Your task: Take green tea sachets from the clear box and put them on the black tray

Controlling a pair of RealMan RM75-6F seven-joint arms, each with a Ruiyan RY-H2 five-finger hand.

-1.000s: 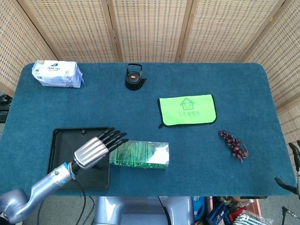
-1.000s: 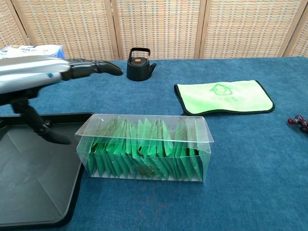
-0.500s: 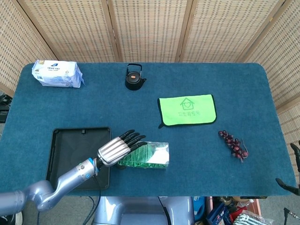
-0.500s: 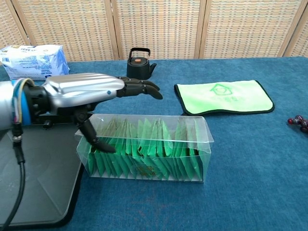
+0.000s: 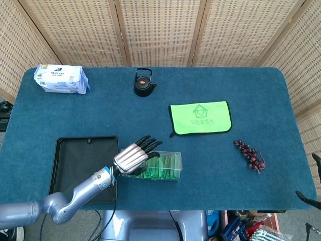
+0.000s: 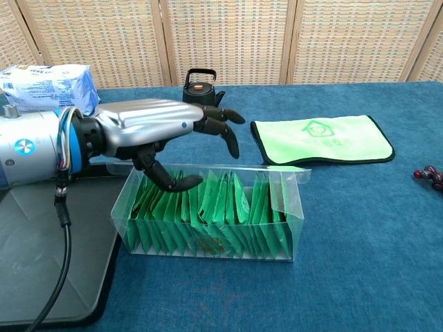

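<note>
The clear box [image 5: 168, 166] [image 6: 214, 225] lies near the table's front edge, packed with upright green tea sachets [image 6: 208, 207]. Its top is open, with a flap [image 6: 287, 168] sticking out at the right end. My left hand [image 5: 135, 155] [image 6: 152, 128] hovers over the box's left half with fingers spread, its thumb [image 6: 169, 181] just above the sachets; it holds nothing. The black tray [image 5: 75, 160] [image 6: 41, 277] sits just left of the box and is bare. Of my right hand [image 5: 316, 159] only dark fingertips show at the head view's right edge, set far apart.
A black teapot [image 5: 143, 82] [image 6: 199, 92] stands at the back middle. A green cloth [image 5: 200, 118] [image 6: 322, 138] lies right of centre. A white-blue wipes pack [image 5: 61, 79] [image 6: 45, 86] sits at the back left. Dark red grapes [image 5: 249, 153] [image 6: 430, 174] lie on the right.
My left hand has moved right, from above the tray to over the box, and its thumb has dropped to just above the sachets. The box top now stands open.
</note>
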